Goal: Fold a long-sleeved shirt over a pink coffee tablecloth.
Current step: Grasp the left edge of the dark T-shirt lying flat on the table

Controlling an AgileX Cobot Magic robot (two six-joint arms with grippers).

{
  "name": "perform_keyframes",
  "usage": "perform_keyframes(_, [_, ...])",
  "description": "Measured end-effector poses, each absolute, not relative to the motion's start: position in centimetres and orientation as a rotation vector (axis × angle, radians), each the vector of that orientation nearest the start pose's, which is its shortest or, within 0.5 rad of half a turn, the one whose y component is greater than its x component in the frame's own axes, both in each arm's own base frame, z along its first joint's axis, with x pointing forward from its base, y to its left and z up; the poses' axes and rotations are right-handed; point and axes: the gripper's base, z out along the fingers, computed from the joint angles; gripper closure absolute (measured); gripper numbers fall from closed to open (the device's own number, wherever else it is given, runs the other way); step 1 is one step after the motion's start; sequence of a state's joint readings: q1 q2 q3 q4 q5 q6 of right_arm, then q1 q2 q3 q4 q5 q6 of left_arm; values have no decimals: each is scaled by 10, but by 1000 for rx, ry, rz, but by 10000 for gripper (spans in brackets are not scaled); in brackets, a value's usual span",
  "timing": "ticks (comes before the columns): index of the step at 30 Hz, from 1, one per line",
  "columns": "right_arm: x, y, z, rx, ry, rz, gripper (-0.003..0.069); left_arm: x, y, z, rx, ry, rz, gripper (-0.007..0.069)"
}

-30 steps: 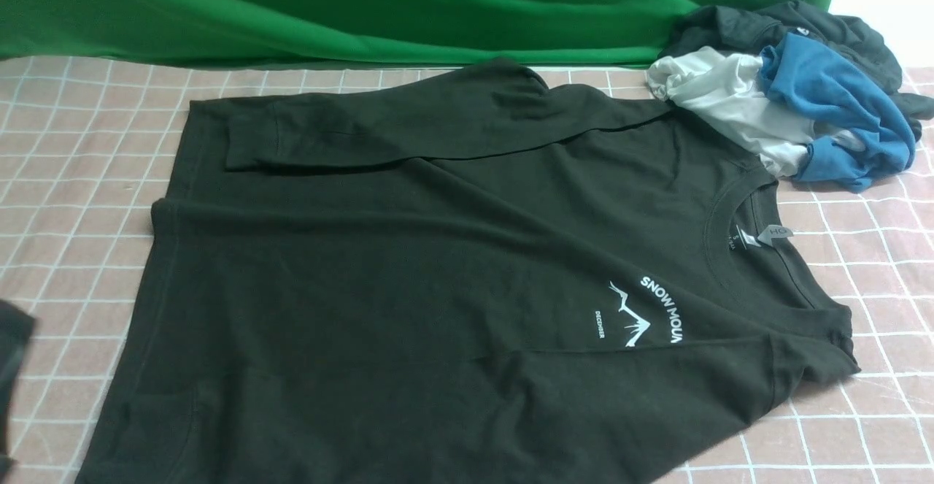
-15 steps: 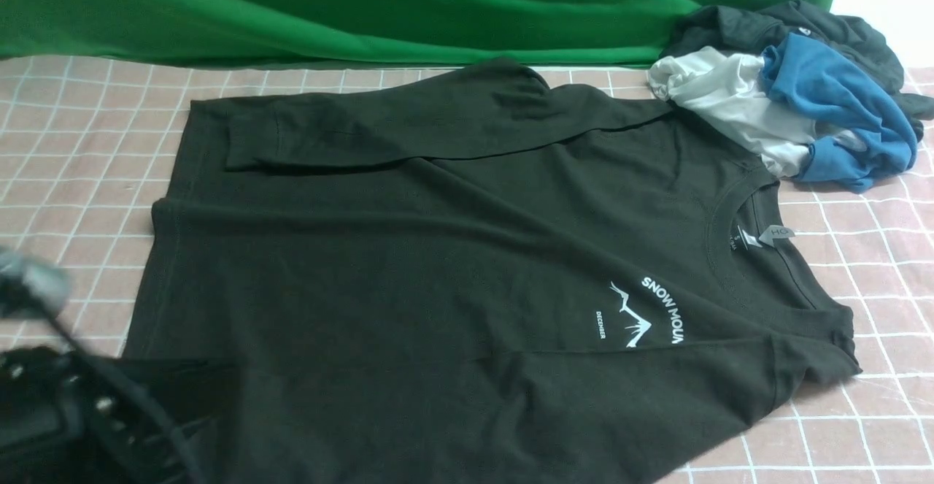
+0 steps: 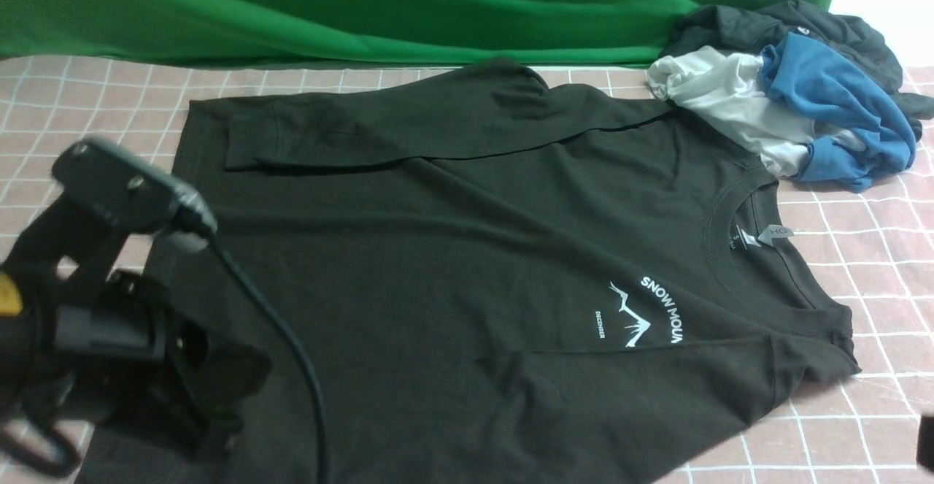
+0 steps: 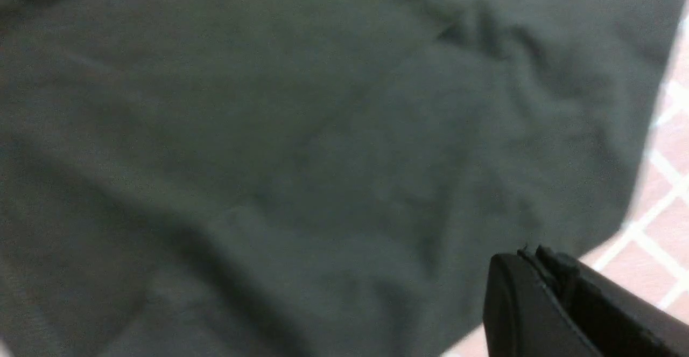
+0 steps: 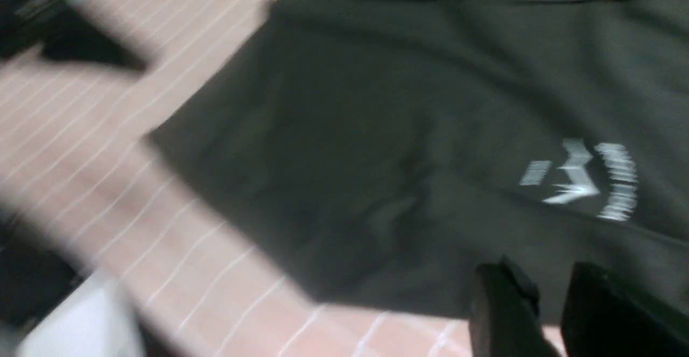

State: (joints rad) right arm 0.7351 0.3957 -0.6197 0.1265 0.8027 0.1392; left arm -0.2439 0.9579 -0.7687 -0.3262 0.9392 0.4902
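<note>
Nearest me, at 8 o'clock, my left arm (image 3: 109,309) has just swung in over the hem corner of the black shirt (image 3: 467,272). The left claw (image 4: 530,257) is clenched on nothing. At 4 o'clock the right claw (image 5: 554,298) is newly edging in, slightly parted and empty. The shirt lies unmoved on the pink tablecloth (image 3: 861,265) with its sleeves laid across, so I judge the body fold comes next. Spare clothes (image 3: 803,104) sit at 2 o'clock.
</note>
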Motion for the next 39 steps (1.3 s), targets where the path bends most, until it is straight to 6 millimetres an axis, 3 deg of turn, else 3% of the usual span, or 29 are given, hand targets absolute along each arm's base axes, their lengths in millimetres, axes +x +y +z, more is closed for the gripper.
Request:
perform_keyframes(6, [29, 55, 346, -815, 1930, 814, 491, 188, -40, 271, 645, 2686, -265, 605])
perform_keyframes(13, [22, 58, 345, -962, 1899, 879, 473, 209, -15, 238, 589, 2882, -270, 605])
perform_keyframes(19, [20, 58, 345, -1011, 1874, 881, 456, 222, -10, 217, 810, 2900, -211, 584])
perform_keyframes(25, [21, 58, 345, -1034, 1853, 849, 443, 232, -7, 215, 1108, 2711, -92, 473])
perform_keyframes(29, [21, 58, 345, -1033, 1847, 846, 437, 233, -7, 212, 1451, 2551, -60, 363])
perform_keyframes(32, [22, 58, 346, -1028, 1841, 849, 431, 235, -7, 208, 1586, 2483, -55, 323])
perform_keyframes(39, [22, 58, 347, -1022, 1831, 854, 421, 243, -6, 190, 1663, 2488, -91, 301])
